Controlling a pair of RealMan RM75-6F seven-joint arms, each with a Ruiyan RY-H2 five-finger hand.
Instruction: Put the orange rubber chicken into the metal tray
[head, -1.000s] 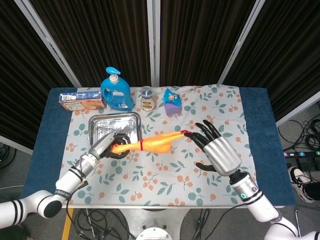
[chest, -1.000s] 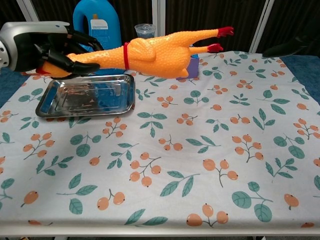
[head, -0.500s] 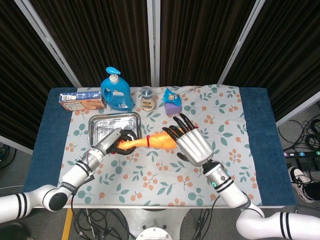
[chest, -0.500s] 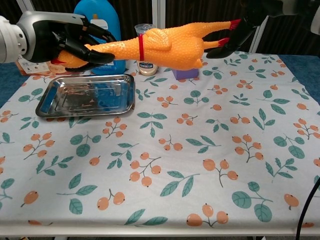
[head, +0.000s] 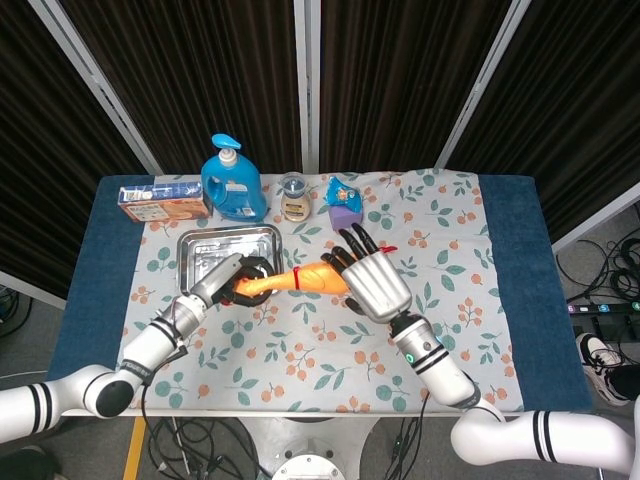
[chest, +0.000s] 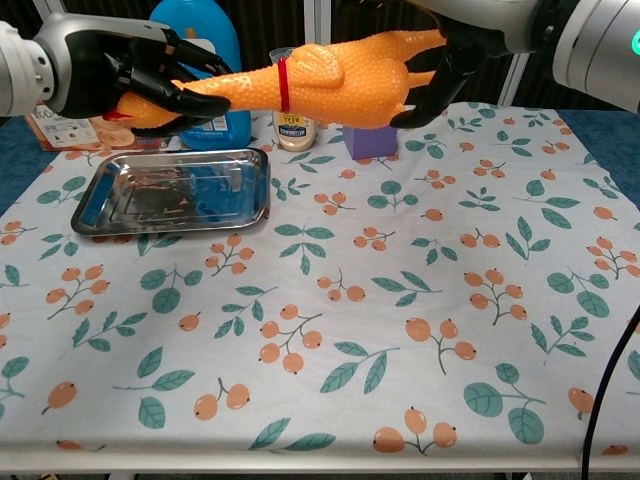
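Chest view shows the orange rubber chicken (chest: 320, 85) held level in the air, above and just right of the metal tray (chest: 175, 190) on the bench (chest: 400, 330). The left hand (chest: 130, 75) grips its head end. The right hand (chest: 455, 55), spread and apart from it a second ago, now curls around the tail end, seemingly touching. Lowering it into the tray remains.

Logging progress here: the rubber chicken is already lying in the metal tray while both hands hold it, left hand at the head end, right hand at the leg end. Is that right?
Not quite. The rubber chicken is not lying in the metal tray; the chest view shows it held up in the air, above and mostly beside the tray. The rest stands: the left hand grips the head end and the right hand holds the leg end.
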